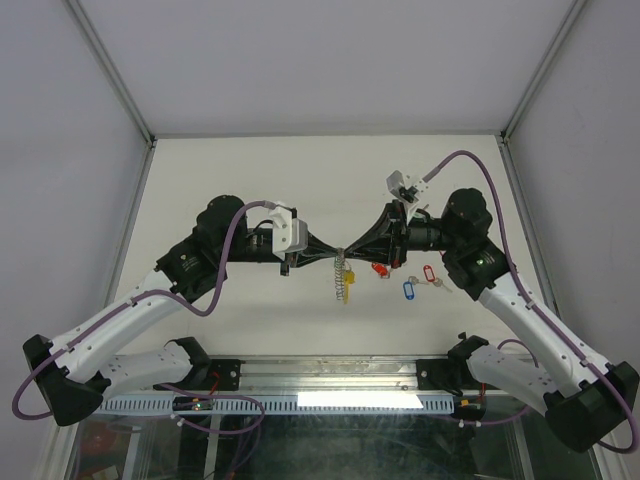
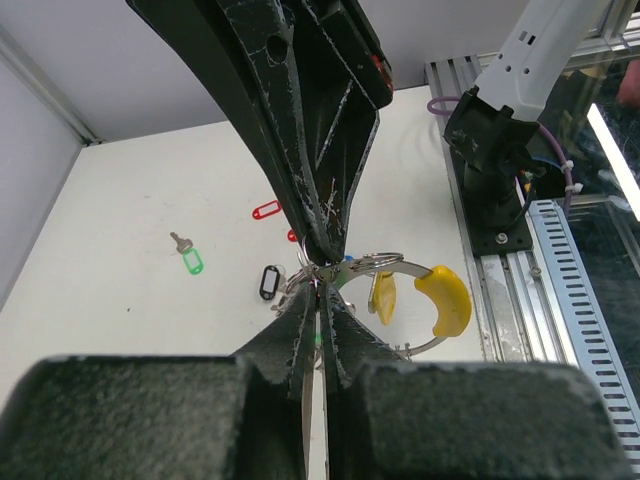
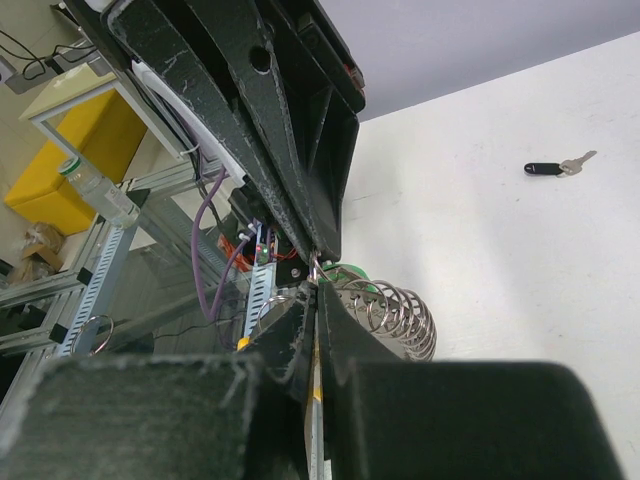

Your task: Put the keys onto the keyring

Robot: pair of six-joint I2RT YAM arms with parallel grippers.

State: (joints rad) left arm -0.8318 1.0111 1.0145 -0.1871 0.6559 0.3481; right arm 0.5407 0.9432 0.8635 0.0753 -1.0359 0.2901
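keyring (image 2: 447, 300) held mid-air by closed right gripper (image 3: 316, 275); left gripper (image 2: 318, 285) closed at same spot, pinched item unclear. threading step; loose keys (image 1: 409, 289) likely fetched next.

From above, the spot where my left gripper (image 1: 336, 256) and my right gripper (image 1: 349, 250) meet above the silvery coiled metal keyring with its yellow segment (image 1: 344, 282) is too small to read: I cannot tell which tip holds it. In my left wrist view my own fingers (image 2: 285, 350) are a blurred dark mass covering the ring's left side, and the small silver keys (image 2: 303, 276) bunched there run together. In my right wrist view, blurred fingers (image 3: 360, 340) hide part of the coil, and a green thing (image 3: 350, 272) behind it is mostly covered.
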